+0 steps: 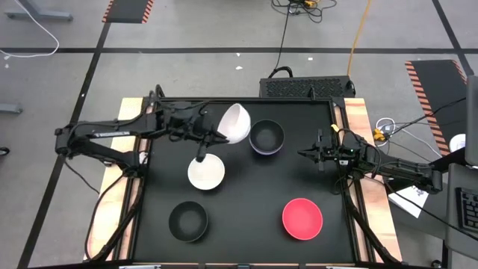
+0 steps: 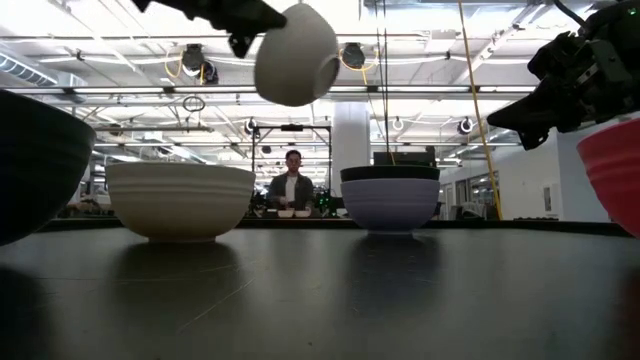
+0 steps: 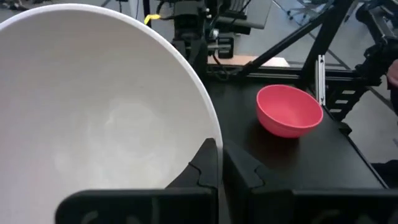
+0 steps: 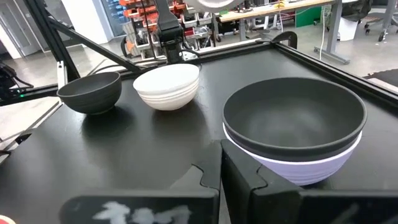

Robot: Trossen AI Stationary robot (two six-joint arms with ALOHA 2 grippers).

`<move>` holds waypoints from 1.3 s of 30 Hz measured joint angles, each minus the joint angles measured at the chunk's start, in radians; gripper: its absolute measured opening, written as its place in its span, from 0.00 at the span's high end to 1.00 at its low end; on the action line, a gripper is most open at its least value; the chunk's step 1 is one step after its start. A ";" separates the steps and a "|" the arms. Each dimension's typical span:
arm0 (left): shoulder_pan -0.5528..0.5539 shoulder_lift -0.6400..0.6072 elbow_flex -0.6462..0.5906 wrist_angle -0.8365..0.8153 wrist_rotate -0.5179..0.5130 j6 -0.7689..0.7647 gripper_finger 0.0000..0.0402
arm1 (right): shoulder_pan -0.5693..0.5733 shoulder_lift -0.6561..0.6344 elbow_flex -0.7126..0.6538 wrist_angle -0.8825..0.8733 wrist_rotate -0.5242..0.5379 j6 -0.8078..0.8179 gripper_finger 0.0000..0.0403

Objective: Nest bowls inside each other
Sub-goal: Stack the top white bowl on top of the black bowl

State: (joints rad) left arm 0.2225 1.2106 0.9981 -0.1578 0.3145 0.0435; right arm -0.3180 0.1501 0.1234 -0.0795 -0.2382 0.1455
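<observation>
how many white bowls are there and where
2. One white bowl is held tilted in the air by the left gripper, near the black-in-lavender stack. The other white bowl sits on the table, just below it. None seems hidden.

Two dark jointed arms, matte black links, black cables trailing along both. Left pincer (image 1: 200, 155) and right pincer (image 1: 302, 155): flat black fingers, angular notched tips. Small green light behind right pincer.

Black table (image 1: 246, 224), white bowl (image 1: 205, 171), black-in-lavender stack (image 1: 266, 137), black bowl (image 1: 187, 221), red bowl (image 1: 302, 218)
</observation>
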 joint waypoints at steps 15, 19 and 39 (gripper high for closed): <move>0.069 0.300 0.314 -0.074 0.131 0.062 0.99 | 0.000 -0.037 0.000 0.005 -0.002 -0.028 1.00; 0.088 0.331 0.320 -0.076 0.173 0.061 0.99 | 0.000 -0.101 0.000 -0.001 -0.002 -0.030 1.00; 0.153 0.603 0.570 -0.251 0.241 0.075 0.99 | 0.000 -0.148 0.000 -0.002 -0.030 -0.034 1.00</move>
State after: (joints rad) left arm 0.3759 1.8132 1.5684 -0.4092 0.5559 0.1185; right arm -0.3180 0.0025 0.1238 -0.0814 -0.2680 0.1116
